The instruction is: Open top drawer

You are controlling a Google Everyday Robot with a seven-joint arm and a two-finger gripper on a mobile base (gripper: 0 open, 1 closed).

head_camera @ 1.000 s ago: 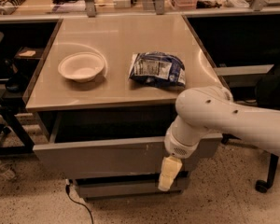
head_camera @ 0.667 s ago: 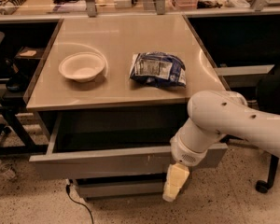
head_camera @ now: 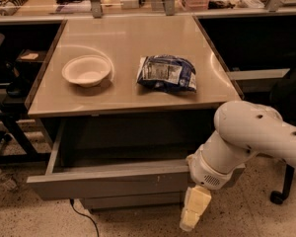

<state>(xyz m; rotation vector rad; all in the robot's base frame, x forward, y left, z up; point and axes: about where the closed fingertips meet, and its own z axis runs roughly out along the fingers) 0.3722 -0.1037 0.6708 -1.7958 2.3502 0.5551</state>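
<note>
- Grey top drawer point(head_camera: 108, 179) stands well out under the tan table point(head_camera: 123, 95), and its box shows nothing inside
- White bowl point(head_camera: 87, 70) up on the table, empty
- Blue snack bag point(head_camera: 166, 73) lies beside it
- Gripper point(head_camera: 195, 212) hangs low at the drawer front's right end; clenched or released, cannot tell; an off-centre tug there could skew the drawer, or slip off the handle-less front

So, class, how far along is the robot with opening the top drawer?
Mostly done: the top drawer stands well out from under the table, its inside showing. In hand: the gripper hangs pointing down, just below the front's right end as seen. Left: at most a little more pull, then moving clear.
</note>
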